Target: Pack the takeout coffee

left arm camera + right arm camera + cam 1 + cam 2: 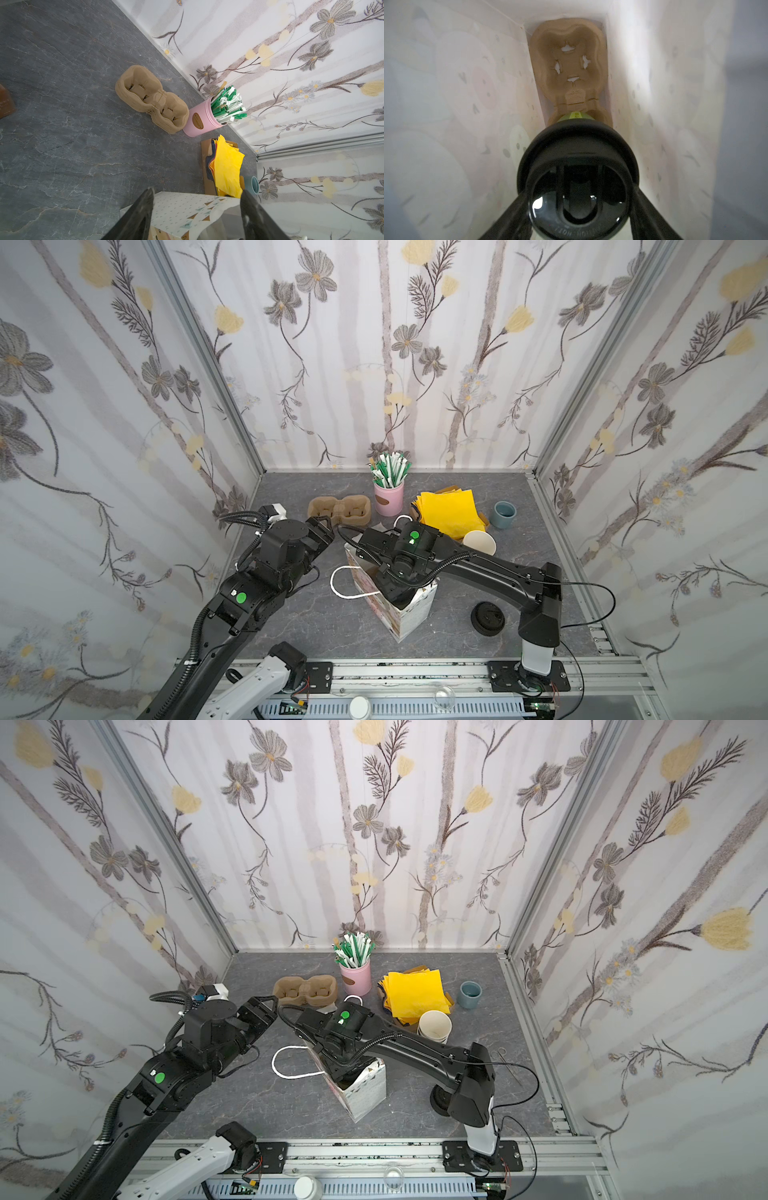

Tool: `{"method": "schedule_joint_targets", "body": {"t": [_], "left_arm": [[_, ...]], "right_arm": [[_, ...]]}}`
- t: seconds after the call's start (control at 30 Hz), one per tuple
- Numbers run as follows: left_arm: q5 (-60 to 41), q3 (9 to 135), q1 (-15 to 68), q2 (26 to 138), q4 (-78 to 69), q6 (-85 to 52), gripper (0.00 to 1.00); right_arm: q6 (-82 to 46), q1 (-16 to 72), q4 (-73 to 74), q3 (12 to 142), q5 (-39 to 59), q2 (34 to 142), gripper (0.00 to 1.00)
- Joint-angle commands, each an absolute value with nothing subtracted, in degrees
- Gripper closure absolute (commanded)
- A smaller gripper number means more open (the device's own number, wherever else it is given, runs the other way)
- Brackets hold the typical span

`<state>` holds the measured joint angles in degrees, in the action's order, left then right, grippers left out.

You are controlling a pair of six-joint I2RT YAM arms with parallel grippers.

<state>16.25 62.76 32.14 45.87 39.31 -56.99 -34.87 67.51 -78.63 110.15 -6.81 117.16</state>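
Jaws on the right gripper point(579, 187) are clamped on the takeout coffee point(577, 158), one dark finger point(508, 218) pressed to each side of its round black lid. All of it is deep inside the paper bag point(409, 614). In the right wrist view the patterned paper walls rise on every side. The cup's dull green side shows just past the lid, right at the nearer well of a brown pulp cup carrier point(571, 62) lying on the bag's floor. Whether the cup is fully seated in that well, I cannot tell. The farther well is in plain sight.

Over on the left gripper point(197, 192), the jaws are spread wide, with nothing between the two fingers.

In both top views the bag stands upright mid-table. The right arm reaches across and plunges down into its mouth, hiding the cup. A white rope handle point(345, 585) flops out toward the left arm.

Along the back sit a stack of carriers point(338, 508), a pink canister of straws point(388, 497), yellow napkins point(449, 510) and a blue-grey cup point(504, 514). Lidless cups point(480, 545) stand just in front of the napkins. A low pile of black lids point(488, 618) sits near the right arm's base.
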Motion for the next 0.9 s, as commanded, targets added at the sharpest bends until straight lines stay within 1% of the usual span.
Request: {"method": "schedule_joint_targets", "body": {"t": [0.0,0.87], "left_arm": [[17.31,62.71,32.08,46.02,37.49,-56.59,0.33],[17.28,62.27,32.04,45.37,37.44,-56.31,0.33]], "right_arm": [[-34.54,67.59,-77.78,110.02,-6.27,117.28,0.36],[-34.79,67.48,-77.7,108.67,-7.9,120.1,0.36]]}}
